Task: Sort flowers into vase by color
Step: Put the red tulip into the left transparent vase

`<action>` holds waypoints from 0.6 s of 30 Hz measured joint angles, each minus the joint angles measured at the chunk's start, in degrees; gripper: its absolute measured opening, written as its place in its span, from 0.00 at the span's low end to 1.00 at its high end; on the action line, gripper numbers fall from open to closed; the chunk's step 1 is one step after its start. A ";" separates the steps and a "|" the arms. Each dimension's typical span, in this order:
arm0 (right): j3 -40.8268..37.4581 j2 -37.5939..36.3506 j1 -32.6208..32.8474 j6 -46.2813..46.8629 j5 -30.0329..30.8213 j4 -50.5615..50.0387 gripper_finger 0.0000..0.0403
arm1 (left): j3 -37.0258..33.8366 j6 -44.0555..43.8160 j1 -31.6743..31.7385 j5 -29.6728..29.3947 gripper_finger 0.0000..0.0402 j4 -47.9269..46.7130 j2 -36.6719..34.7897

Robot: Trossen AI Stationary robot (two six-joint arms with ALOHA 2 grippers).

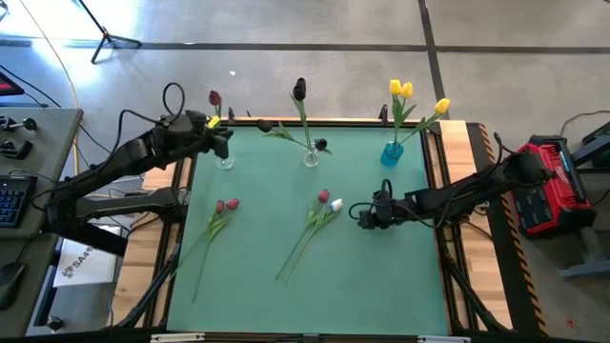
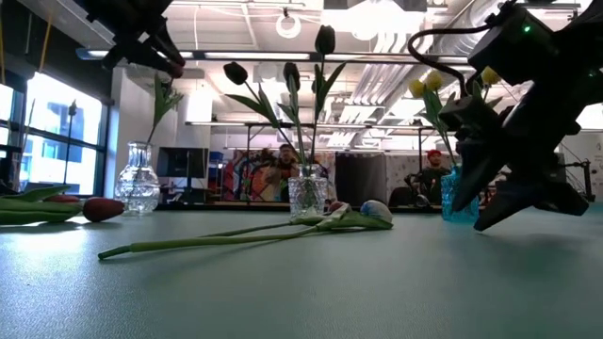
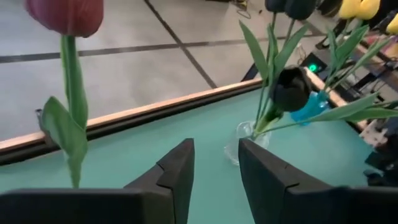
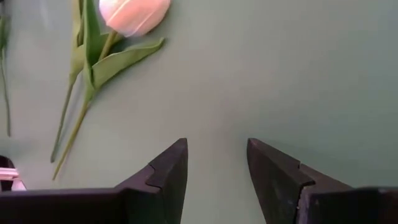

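Your white tulip (image 4: 134, 14) lies with a red one mid-mat, at nine o'clock from the right gripper (image 1: 367, 216), whose jaws gape empty just above the mat. Light and limp-stemmed, it probably wants pinching mid-stem. At eleven o'clock, your left gripper (image 1: 221, 139) hangs parted, empty, beside the vase (image 1: 225, 160) holding one red tulip.

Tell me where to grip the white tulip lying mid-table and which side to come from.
Grip the white tulip on its thin stem just below the head, probably from straight above. It lies flat on the mat, its stem running diagonally toward the front left beside a red tulip, so set the fingers across the stem. The open right gripper hovers nearest.
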 joint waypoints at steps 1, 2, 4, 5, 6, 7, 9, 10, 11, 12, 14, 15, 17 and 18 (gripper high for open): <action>0.00 0.00 0.23 0.00 0.14 -0.01 0.39 | 0.00 -0.41 -0.31 -0.14 0.27 -0.03 0.05; 0.00 0.00 0.54 0.00 0.32 -0.07 0.39 | 0.01 -1.03 -0.72 -0.21 0.26 -0.15 0.18; 0.00 0.15 1.33 0.10 1.14 0.03 0.39 | 0.02 -1.81 -1.85 -0.76 0.24 -1.27 0.35; 0.00 0.37 1.70 0.34 1.18 0.06 0.39 | 0.02 -1.89 -2.64 -1.41 0.22 -1.91 0.38; 0.00 0.75 2.10 0.46 1.24 0.06 0.39 | 0.02 -1.92 -3.49 -1.77 0.21 -2.47 0.31; 0.00 1.18 2.40 0.43 1.54 0.25 0.39 | 0.02 -1.49 -4.57 -1.94 0.20 -3.13 0.08; 0.12 2.23 2.81 0.01 1.91 0.87 0.39 | -0.65 -0.90 -7.94 -1.92 0.18 -5.23 -0.81; 0.17 2.83 2.85 -0.09 1.99 1.16 0.39 | -1.49 -2.10 -9.99 -1.87 0.17 -6.09 -1.29; 0.17 3.25 2.82 -0.26 1.98 1.58 0.39 | -2.54 -3.76 -12.23 -1.84 0.16 -6.70 -1.83; 0.17 3.66 2.78 -0.53 1.96 2.40 0.39 | -3.63 -5.40 -14.60 -1.90 0.16 -6.73 -2.43; 0.16 4.28 2.78 -1.31 2.01 5.11 0.39 | -5.19 -9.22 -19.53 -3.94 0.15 -6.64 -3.71; 0.12 4.56 2.66 -1.39 2.26 6.36 0.39 | -5.62 -10.89 -22.21 -5.44 0.14 -6.48 -4.26; 0.04 4.92 2.12 -1.48 2.74 8.71 0.39 | -6.09 -13.57 -26.94 -8.89 0.14 -7.31 -4.93; 0.04 5.23 1.64 -1.49 2.76 10.01 0.39 | -6.38 -14.57 -29.15 -10.52 0.14 -7.67 -4.95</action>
